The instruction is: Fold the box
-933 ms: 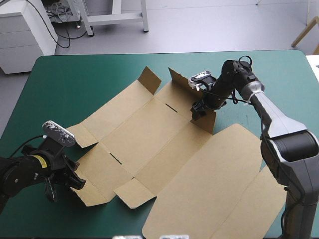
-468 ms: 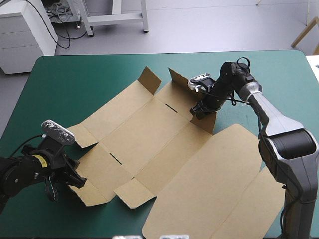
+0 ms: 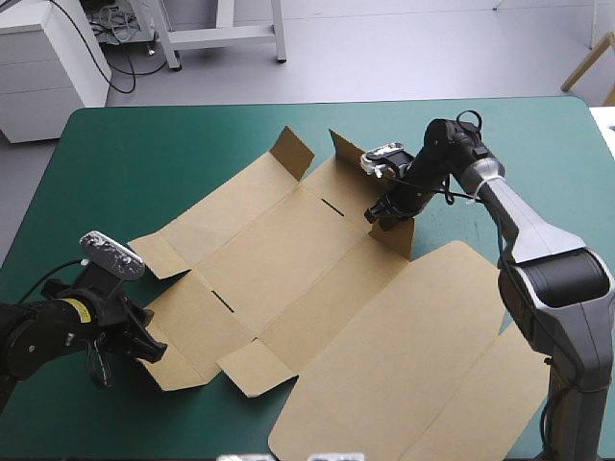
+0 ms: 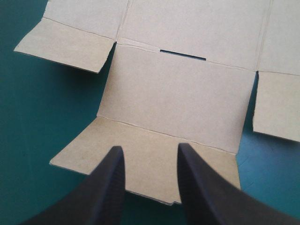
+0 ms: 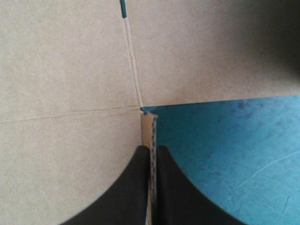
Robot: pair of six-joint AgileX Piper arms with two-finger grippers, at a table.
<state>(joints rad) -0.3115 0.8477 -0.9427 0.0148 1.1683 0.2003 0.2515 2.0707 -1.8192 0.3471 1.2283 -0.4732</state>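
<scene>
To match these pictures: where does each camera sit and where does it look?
High view: above, behind the robot, facing down at the box and table; both arms show.
Left wrist view: above that wrist, along the open left gripper at a flat flap.
Right wrist view: above that wrist, along the right gripper, shut on a raised flap.
High and left wrist views share one slot.
</scene>
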